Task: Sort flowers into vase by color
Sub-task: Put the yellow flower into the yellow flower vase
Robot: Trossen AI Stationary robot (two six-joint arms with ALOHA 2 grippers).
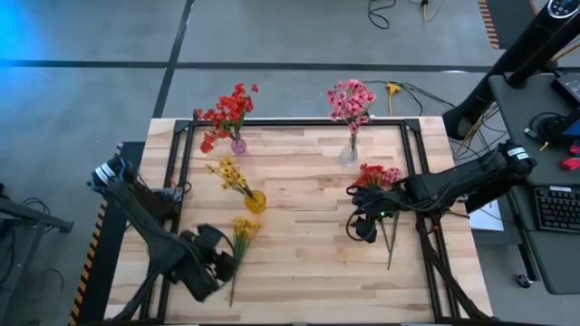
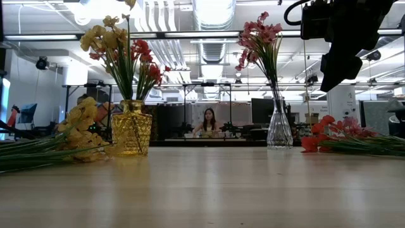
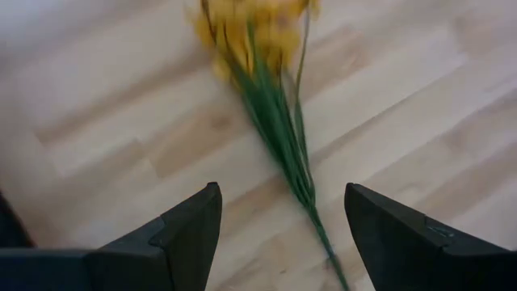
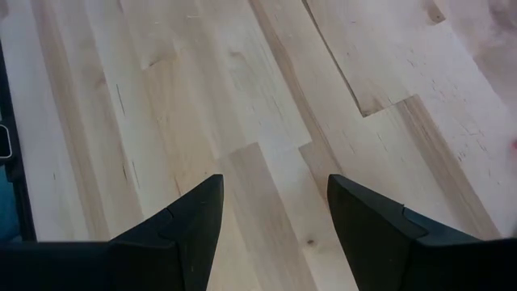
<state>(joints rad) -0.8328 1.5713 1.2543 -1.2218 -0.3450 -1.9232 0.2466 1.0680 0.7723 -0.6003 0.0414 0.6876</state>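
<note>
A loose yellow flower sprig [image 1: 243, 232] lies flat on the table near the front left, its blossoms [image 3: 246, 28] toward the far edge and its green stem [image 3: 283, 137] toward the near one. My left gripper [image 1: 216, 261] moves open well above the stem, one finger on either side [image 3: 281, 198], touching nothing. Loose red and pink sprigs [image 1: 375, 176] lie at the right. Beside them, my right gripper [image 1: 362, 223] stands open over bare wood [image 4: 275, 186]. Yellow flowers stand in a yellow vase [image 1: 256, 201], red ones in a purple vase [image 1: 237, 145], pink ones in a clear vase [image 1: 350, 150].
The three vases stand in the table's far half; in the low view the yellow vase [image 2: 131, 132] is at the left and the clear vase [image 2: 279, 130] at the right. A black frame [image 1: 181, 145] borders the table. A person sits far behind the table.
</note>
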